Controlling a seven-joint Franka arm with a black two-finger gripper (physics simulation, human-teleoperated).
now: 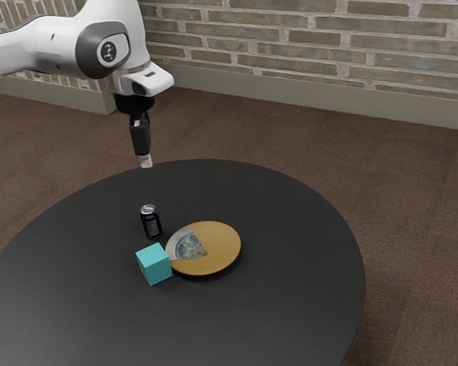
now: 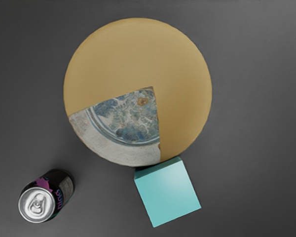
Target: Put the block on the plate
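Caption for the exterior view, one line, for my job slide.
Robot hand raised above a round black table, with the turquoise block beside the plate, not yet on it.

The white arm [image 1: 42,47] is seen in the exterior view, extended from that view's left edge to a joint [image 1: 103,50] ringed in dark grey. Below it, the wrist [image 1: 147,78] is held raised, with its pale end jutting toward the exterior view's right. The black gripper [image 1: 145,162] is pointed downward, tilted slightly, and is tipped in a light colour.
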